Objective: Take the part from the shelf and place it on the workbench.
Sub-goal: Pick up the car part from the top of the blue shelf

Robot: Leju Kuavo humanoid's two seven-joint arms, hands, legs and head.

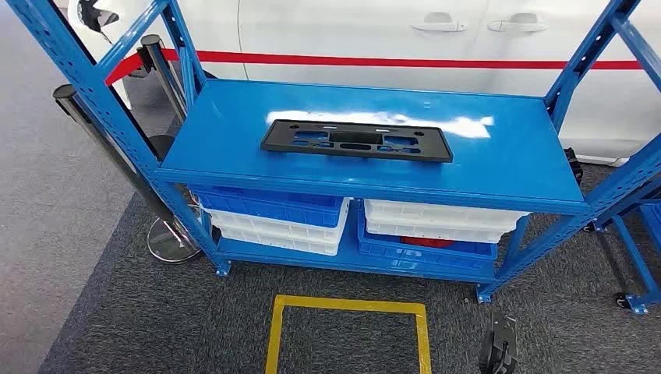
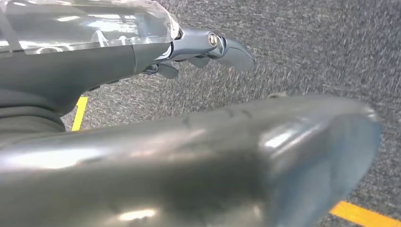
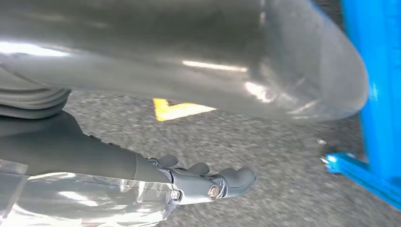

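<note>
My right hand (image 1: 499,351) is just peeking in at the bottom of the head view, hanging low over the grey carpet beside the yellow floor square (image 1: 348,335), and from here I cannot tell how its fingers are lying. The part, a black flat plastic frame (image 1: 356,141), is lying on the top deck of the blue shelf (image 1: 499,160), near the middle and well apart from either hand; stacked blue and white bins (image 1: 274,218) are sitting on the level below, and a white car (image 1: 374,31) is standing behind a red barrier belt. In the left wrist view, my left hand (image 2: 208,47) is hanging over the carpet with its fingers loosely apart and holding nothing. In the right wrist view, the right hand (image 3: 208,182) is doing the same, empty and relaxed, with a blue shelf foot (image 3: 359,170) near it. I am judging the risks this way: the frame is thin and flat on a glossy deck, so fingers may be sliding it backward instead of getting under its edge; and with a hand rising so near the upright, I could be clipping the shelf's front lip.
</note>
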